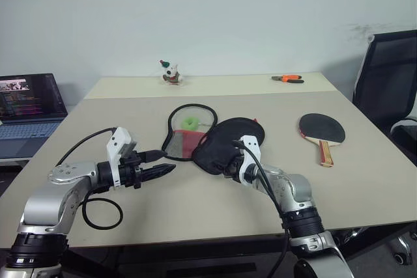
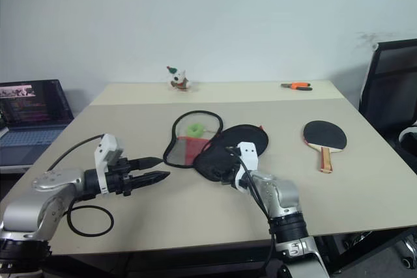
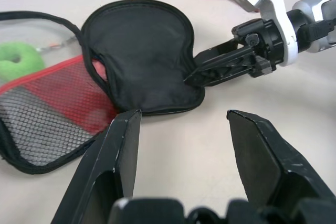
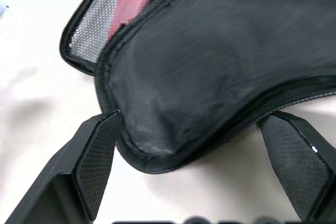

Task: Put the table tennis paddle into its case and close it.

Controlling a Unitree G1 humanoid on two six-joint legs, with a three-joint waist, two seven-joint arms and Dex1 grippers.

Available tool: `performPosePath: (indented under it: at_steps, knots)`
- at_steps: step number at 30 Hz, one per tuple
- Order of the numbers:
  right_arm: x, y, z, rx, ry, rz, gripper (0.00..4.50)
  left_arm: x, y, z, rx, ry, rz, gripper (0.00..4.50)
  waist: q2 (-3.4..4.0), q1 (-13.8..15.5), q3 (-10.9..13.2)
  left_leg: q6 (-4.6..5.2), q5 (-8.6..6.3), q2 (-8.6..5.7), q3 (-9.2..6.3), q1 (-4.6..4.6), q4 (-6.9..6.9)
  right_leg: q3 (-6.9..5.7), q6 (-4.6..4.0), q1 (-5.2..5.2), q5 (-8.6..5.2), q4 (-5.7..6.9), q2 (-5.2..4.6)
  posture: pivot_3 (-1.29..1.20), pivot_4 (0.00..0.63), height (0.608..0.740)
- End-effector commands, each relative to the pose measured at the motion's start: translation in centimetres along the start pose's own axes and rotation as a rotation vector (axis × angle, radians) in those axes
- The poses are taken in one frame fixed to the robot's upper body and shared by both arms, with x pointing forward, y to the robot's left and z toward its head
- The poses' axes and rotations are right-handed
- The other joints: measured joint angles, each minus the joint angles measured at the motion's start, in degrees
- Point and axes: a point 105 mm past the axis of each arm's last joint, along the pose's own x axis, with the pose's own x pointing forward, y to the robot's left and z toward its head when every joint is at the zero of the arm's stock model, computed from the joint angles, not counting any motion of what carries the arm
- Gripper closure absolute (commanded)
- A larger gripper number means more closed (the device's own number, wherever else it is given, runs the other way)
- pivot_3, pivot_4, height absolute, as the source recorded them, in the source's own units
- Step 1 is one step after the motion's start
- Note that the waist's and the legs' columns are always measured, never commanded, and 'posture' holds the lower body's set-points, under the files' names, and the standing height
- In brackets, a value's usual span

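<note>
The case [image 1: 207,136] lies unzipped in the middle of the table, its black flap [image 3: 142,51] folded over to the right of the red mesh half [image 3: 47,108]. The table tennis paddle [image 1: 321,129] rests apart on the table to the case's right, handle toward me. My right gripper [image 4: 191,121] stands open with a finger on each side of the flap's near rim; it also shows at the flap's edge from the other wrist [image 3: 202,72]. My left gripper [image 1: 166,162] hovers open and empty just short of the case's left near edge.
A green ring [image 1: 190,122] lies inside the case's open half. A laptop [image 1: 29,105] stands at the far left, a small toy figure [image 1: 171,73] and an orange-handled tool [image 1: 288,79] at the back, a black chair [image 1: 388,76] at the right.
</note>
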Motion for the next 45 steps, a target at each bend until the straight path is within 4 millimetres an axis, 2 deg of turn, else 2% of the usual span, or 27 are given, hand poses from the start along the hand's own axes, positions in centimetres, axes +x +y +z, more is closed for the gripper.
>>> performPosePath:
  at_steps: [1,8,10,11,14,18,22,25,28,35,39,45]
  knots:
    - [-0.1,1.1,1.0,0.013,-0.025,0.037,1.2,-0.6,-0.4,1.4,0.05,-0.029,0.004,1.62,0.0,0.0,0.0,0.0,0.0,0.01,0.0,-0.02,0.0,-0.01,0.0,-0.01,0.0,-0.02,0.0,0.0,0.15,0.74]
    - [0.1,1.1,0.6,0.057,-0.005,0.029,3.71,-0.5,-0.7,1.2,0.047,-0.031,0.0,1.62,0.0,0.2,0.0,-0.01,-0.01,-0.01,0.01,-0.05,-0.02,0.0,0.0,-0.02,0.0,-0.04,-0.04,0.0,0.15,0.74]
    - [-0.3,0.6,0.9,0.056,0.008,0.032,4.33,-0.5,-0.8,1.2,0.048,-0.03,-0.002,1.62,0.0,0.2,0.0,-0.01,-0.01,-0.01,0.02,-0.04,-0.02,-0.01,0.01,-0.02,0.0,-0.04,-0.04,0.0,0.15,0.74]
    - [-0.6,0.4,1.0,0.054,0.013,0.034,4.47,-0.5,-0.9,1.2,0.048,-0.029,-0.004,1.62,0.0,0.2,0.0,-0.01,-0.01,-0.01,0.02,-0.04,-0.02,0.0,0.01,-0.02,0.0,-0.04,-0.03,0.0,0.15,0.74]
    - [-1.5,-0.8,1.4,0.031,0.04,0.039,4.47,-0.6,-1.2,1.0,0.048,-0.023,-0.015,1.62,0.0,0.3,0.0,-0.01,-0.01,-0.03,0.03,-0.06,-0.02,-0.01,0.01,-0.02,0.0,-0.05,-0.02,0.0,0.15,0.74]
    - [-3.9,-4.0,2.6,-0.034,0.116,0.032,4.47,-0.4,-2.2,0.7,0.047,-0.017,-0.04,1.62,0.0,0.4,0.0,-0.01,-0.01,-0.06,0.06,-0.06,-0.02,-0.01,0.01,-0.02,0.0,-0.06,-0.01,0.0,0.15,0.74]
    - [-5.4,-6.1,3.5,-0.134,0.194,0.031,4.47,-0.1,-2.9,0.6,0.04,-0.018,-0.065,1.62,-0.01,0.5,0.0,0.0,-0.01,-0.1,0.11,-0.06,-0.01,-0.01,0.02,-0.01,-0.01,-0.08,0.01,0.0,0.15,0.74]
    - [-6.0,-6.9,3.7,-0.197,0.248,0.047,4.47,0.0,-3.1,0.6,0.036,-0.021,-0.07,1.62,-0.02,0.3,0.0,0.0,-0.01,-0.1,0.15,-0.05,-0.01,0.0,0.02,-0.02,-0.02,-0.07,0.13,0.0,0.15,0.74]
    - [-6.9,-9.5,4.2,-0.307,0.334,0.011,4.47,0.4,-3.5,0.7,0.038,-0.025,-0.081,1.62,0.0,0.4,0.0,0.0,-0.02,-0.11,0.15,-0.04,-0.02,0.01,0.02,-0.02,-0.02,-0.08,0.16,0.0,0.15,0.74]
    - [-8.0,-13.1,6.0,-0.43,0.428,-0.057,4.47,0.6,-3.7,0.8,0.048,-0.029,-0.084,1.62,-0.01,0.5,0.1,0.0,-0.02,-0.1,0.17,-0.05,0.0,0.02,0.01,-0.03,-0.01,-0.1,0.2,0.0,0.15,0.74]
    - [-8.1,-14.0,7.3,-0.458,0.426,-0.087,4.47,0.7,-3.7,0.8,0.051,-0.032,-0.082,1.62,-0.01,0.5,0.1,-0.01,-0.01,-0.08,0.17,-0.06,0.0,0.02,0.0,-0.03,-0.01,-0.08,0.14,0.0,0.15,0.74]
    - [-8.2,-14.8,7.9,-0.459,0.416,-0.122,4.47,0.8,-3.6,0.9,0.056,-0.038,-0.074,1.62,-0.01,0.5,0.1,-0.01,-0.01,-0.07,0.17,-0.06,0.01,0.02,-0.01,-0.03,0.0,-0.07,0.1,0.0,0.15,0.74]
